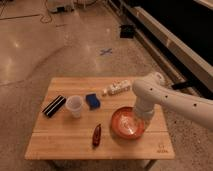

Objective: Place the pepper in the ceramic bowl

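Wooden table (pixel 60 145) is observed on a polished floor; six items are noted on its top. The pepper (pixel 96 136) is found lying flat on the bare wood near the front edge, roughly at the middle of the table's width; it is laid with its length running front to back, slightly tilted. It is set just beside the ceramic bowl (pixel 127 130), on the bowl's left as seen, and is not touching it; it is outside the bowl.

The ceramic bowl is placed upright at the front right of the table; a glossy orange-red rim and a lighter streaked inside are recorded.

The white arm is seen entering from the right, bent at a rounded joint above the table's right side and directed downward. The gripper (pixel 136 117) is located at the arm's lower end, over the right part of the ceramic bowl, close to its rim; it is largely masked by the arm's own body. Whether it is wide, narrow or holding anything cannot be told. It is well apart from the pepper.

A translucent plastic cup (pixel 74 106) is standing upright left of centre; a blue block (pixel 93 100) is lying just beside it on the right; a black striped bar (pixel 54 106) is lying diagonally near the left edge; a small white object (pixel 116 88) is resting towards the back, near the arm.

A blue cross mark (pixel 105 51) is noted on the floor beyond the table.
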`<state>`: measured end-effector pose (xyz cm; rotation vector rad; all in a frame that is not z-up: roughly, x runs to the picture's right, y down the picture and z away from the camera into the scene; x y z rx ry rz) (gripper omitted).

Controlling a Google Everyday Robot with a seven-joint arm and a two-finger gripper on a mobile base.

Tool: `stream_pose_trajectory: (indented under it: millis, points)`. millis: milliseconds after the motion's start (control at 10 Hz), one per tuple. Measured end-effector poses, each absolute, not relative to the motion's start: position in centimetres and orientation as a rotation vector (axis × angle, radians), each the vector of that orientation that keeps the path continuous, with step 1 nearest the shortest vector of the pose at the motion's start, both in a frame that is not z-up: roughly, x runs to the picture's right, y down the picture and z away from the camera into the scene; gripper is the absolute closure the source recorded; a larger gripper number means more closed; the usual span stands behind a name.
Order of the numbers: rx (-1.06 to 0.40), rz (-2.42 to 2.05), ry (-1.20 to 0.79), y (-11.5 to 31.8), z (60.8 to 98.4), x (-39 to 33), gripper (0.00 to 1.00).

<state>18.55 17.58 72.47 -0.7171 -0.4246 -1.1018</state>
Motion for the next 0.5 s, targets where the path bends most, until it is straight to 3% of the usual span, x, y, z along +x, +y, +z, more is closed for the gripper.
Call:
stream_pose_trajectory:
  millis: [500]
  points:
    - [-0.710,-1.109,-0.510,18.4,72.2,15.2,0.59]
